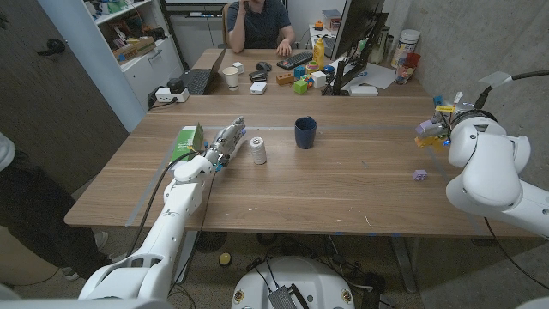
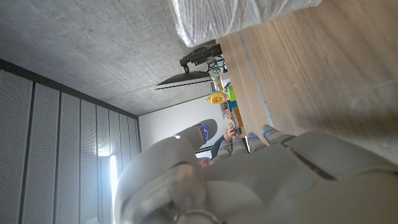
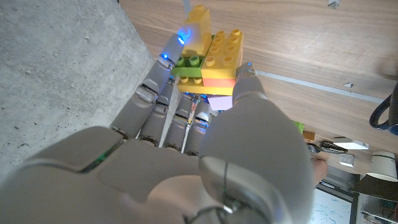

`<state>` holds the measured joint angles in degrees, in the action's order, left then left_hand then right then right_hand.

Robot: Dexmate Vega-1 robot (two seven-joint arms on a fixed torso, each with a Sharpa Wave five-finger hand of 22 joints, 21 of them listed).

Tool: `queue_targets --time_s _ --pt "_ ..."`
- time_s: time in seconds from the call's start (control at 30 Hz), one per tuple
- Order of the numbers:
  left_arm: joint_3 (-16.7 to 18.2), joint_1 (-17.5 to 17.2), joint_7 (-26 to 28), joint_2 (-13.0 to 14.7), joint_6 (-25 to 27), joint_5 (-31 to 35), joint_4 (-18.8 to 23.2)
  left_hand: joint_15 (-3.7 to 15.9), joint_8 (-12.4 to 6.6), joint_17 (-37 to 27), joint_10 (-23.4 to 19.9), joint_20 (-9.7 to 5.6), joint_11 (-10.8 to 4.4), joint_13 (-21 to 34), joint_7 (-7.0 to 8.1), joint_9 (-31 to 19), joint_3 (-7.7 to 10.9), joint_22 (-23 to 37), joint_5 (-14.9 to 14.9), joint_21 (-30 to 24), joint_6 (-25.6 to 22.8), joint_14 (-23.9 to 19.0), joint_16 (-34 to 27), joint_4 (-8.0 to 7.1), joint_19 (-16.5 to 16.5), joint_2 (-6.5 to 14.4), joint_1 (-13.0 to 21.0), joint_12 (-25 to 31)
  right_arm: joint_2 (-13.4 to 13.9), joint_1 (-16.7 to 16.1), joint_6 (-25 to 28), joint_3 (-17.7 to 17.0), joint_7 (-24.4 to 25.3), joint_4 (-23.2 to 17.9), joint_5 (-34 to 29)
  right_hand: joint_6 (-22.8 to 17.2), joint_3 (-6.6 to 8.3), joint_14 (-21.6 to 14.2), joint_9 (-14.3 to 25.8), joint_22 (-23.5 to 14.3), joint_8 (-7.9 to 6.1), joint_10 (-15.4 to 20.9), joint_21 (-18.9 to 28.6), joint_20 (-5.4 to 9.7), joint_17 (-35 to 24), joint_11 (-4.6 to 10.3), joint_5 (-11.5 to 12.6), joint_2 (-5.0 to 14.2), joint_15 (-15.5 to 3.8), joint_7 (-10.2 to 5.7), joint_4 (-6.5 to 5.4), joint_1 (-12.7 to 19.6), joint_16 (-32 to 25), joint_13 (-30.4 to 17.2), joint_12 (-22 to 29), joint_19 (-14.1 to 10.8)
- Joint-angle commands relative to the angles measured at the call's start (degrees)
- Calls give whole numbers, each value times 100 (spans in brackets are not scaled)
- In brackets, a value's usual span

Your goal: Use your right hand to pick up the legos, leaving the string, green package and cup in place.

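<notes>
My right hand (image 1: 439, 129) hangs over the table's far right edge. Its thumb and fingers grip a stack of legos (image 3: 210, 55) made of yellow, orange, green and purple bricks; the lego stack (image 1: 435, 123) shows among the fingers. A small purple lego (image 1: 419, 174) lies loose on the wood nearer me. The white string spool (image 1: 257, 150) stands mid-table, with the dark blue cup (image 1: 304, 132) just behind and right of it. The green package (image 1: 186, 142) stands at the left. My left hand (image 1: 225, 144) sits between package and spool, fingers stretched out, holding nothing. The spool (image 2: 236, 15) is close to the right of that hand (image 2: 249, 180).
A second desk (image 1: 257, 62) behind the table carries a laptop, a monitor (image 1: 356, 26), cups and toy blocks, and a person (image 1: 257, 21) sits there. A grey wall (image 1: 480, 43) stands close on the right. The cup's edge (image 3: 387, 112) shows beyond my right hand.
</notes>
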<state>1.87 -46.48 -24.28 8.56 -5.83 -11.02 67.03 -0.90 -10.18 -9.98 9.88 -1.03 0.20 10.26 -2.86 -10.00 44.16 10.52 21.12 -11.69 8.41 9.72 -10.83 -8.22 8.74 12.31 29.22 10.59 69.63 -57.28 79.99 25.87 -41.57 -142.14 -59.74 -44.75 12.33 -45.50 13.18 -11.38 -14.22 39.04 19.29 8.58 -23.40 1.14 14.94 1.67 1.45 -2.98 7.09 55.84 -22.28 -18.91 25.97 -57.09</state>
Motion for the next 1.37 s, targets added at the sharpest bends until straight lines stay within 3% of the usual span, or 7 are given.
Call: queue_targets --time_s 0.03,0.53,1.0,1.37 --pt "20 -1 -37 -14 -39 -10 -40 -30 -15 -21 596 -5 2 21 -2 -16 -13 28 45 -41 50 962 -43 -12 67 -13 59 24 -34 -9 0 15 -353 -90 -582 -91 74 -742 36 -24 -11 74 44 267 -43 -63 -20 827 -1435 -7 -90 846 29 -90 103 -44" --pt "33 -39 -42 -23 -57 -20 -2 -30 -18 -21 595 -6 8 21 5 -16 -12 28 49 -43 51 964 -45 -12 67 -13 62 27 6 -58 0 26 -424 -206 -865 -175 78 -891 52 -25 -4 162 118 270 -142 -54 -49 848 -1429 25 -134 862 30 -135 185 -99" --pt "25 -107 -19 -18 -36 -19 116 -28 -20 -21 599 -6 -5 21 4 -16 -12 28 51 -44 51 964 -46 -12 66 -14 64 27 72 -451 0 -346 12 -347 -532 -215 99 -960 65 -26 8 191 167 324 -200 -50 -68 857 -1430 41 -156 890 67 -169 233 -119" --pt "21 -131 -25 -7 -30 -33 175 -28 -20 -21 604 -4 -1 21 3 -16 -13 28 54 -45 55 966 -47 -11 68 -14 66 26 19 -561 0 -392 -10 -413 -718 -224 121 -1034 76 -27 25 234 210 329 -254 -50 -84 858 -1438 56 -168 921 89 -196 279 -138"
